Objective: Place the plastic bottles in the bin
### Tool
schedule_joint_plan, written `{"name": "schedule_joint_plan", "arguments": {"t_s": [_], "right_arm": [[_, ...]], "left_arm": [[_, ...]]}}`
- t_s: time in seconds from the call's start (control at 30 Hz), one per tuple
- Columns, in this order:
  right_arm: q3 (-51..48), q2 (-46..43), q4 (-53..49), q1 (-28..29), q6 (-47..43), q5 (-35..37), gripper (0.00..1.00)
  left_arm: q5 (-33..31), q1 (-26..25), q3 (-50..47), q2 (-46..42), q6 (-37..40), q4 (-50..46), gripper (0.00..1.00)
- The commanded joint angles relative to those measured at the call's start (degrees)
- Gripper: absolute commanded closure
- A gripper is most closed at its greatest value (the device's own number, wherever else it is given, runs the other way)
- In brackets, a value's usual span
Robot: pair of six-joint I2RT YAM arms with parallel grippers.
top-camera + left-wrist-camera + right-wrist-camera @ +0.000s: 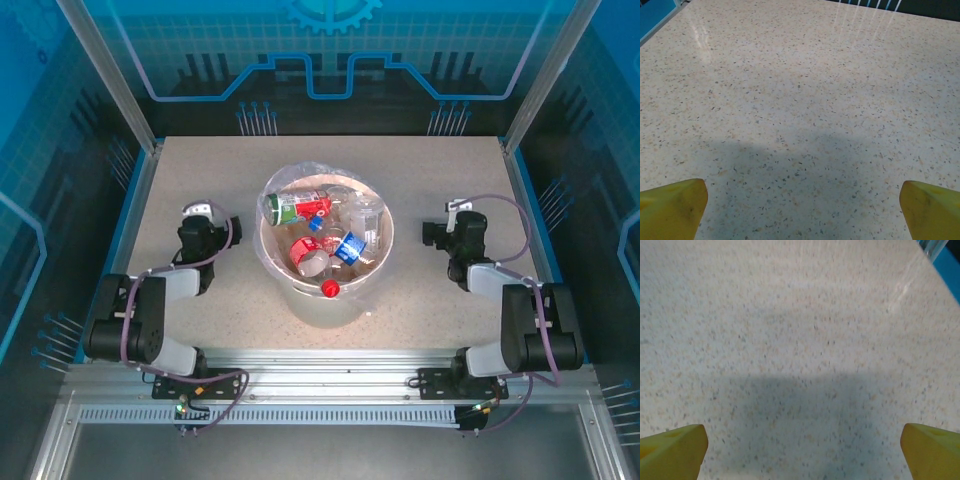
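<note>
The cream-white bin (300,290) with its clear liner stands at the table's middle. A green can and several plastic bottles lie inside it: clear ones with red and blue labels (345,246), and one with a red cap (330,289) at the near rim. My left gripper (198,212) rests left of the bin and is open, its yellow fingertips (672,207) wide apart over bare table. My right gripper (456,208) sits right of the bin, open too, its fingertips (930,450) spread with nothing between them.
The speckled tabletop (420,170) is bordered by blue rails and metal posts. Both arms are folded back near the front rail (320,360).
</note>
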Motion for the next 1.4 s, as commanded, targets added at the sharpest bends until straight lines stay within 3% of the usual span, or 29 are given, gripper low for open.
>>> {"name": "schedule_joint_plan", "arguments": {"t_s": [0.0, 0.17, 0.47, 0.63, 0.77, 0.87, 0.9, 1.37], "right_arm": [[-1.6, -0.2, 6.5, 1.7, -2.8, 1.1, 0.0], [-2.1, -0.1, 8.1, 4.8, -5.4, 4.0, 0.0], [-0.5, 0.7, 5.6, 5.3, -2.8, 3.5, 0.0], [-0.5, 5.9, 13.3, 6.1, -1.3, 1.7, 0.0], [-3.3, 5.2, 17.0, 5.5, -0.8, -0.4, 0.0], [-9.0, 8.4, 31.5, 4.6, -0.9, -2.3, 0.0], [-8.1, 6.8, 26.5, 4.4, -0.2, -2.8, 0.0], [-7.7, 7.5, 27.3, 4.7, -0.6, -1.4, 0.0]], "left_arm": [[3.0, 0.1, -1.8, 0.5, 2.2, 8.0, 0.01], [4.1, -0.4, -4.5, 3.9, 3.7, 16.4, 0.01], [4.6, -0.9, -4.4, 4.3, 4.3, 16.3, 0.01], [4.5, -0.9, -4.4, 4.2, 4.3, 16.2, 0.01], [4.9, -0.9, -4.6, 4.4, 4.5, 16.8, 0.01], [4.8, -1.0, -4.6, 4.4, 4.5, 16.8, 0.01], [4.8, -1.0, -4.5, 4.4, 4.5, 16.9, 0.01], [4.8, -0.9, -4.5, 4.4, 4.6, 17.0, 0.01]]}}
